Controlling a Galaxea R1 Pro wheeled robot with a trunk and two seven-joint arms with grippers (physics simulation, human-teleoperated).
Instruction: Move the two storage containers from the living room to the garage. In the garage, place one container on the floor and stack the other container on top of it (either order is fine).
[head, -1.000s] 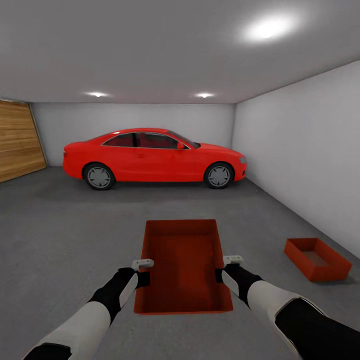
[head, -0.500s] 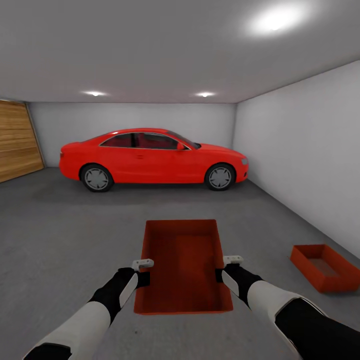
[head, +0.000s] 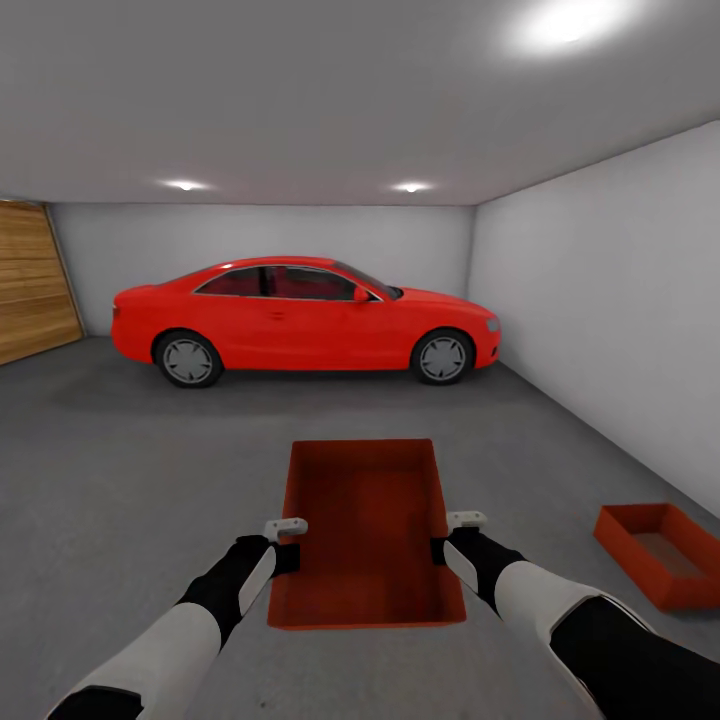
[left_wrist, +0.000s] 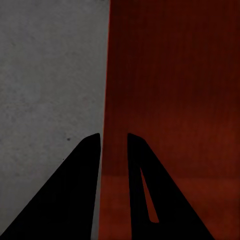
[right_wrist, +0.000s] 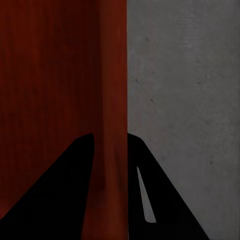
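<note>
Black fingers of my left gripper (left_wrist: 114, 137) straddle one long wall of the carried container (head: 366, 530), one finger outside against the grey background and one inside over the red interior; the wall runs between them, so I read this claw as clamped on it. My right gripper (right_wrist: 110, 136) does the same on the opposite long wall, pinching the red rim between its two dark fingers. Seen from the head, both arms reach forward and the bin hangs level between them, open side up, above the floor (head: 130, 470).

Beyond the carried bin, the second container (head: 662, 553) rests on the concrete at my right, near the pale side wall, well apart from the one I hold. Further off stands the red car (head: 305, 318), with a wooden door (head: 32, 280) at the far left.

Step in hand, as I judge it: delivery inside the garage, the stack not yet made. My next move calls for turning toward the resting bin, aligning the held bin's long axis with it, then lowering squarely before either claw lets go.
</note>
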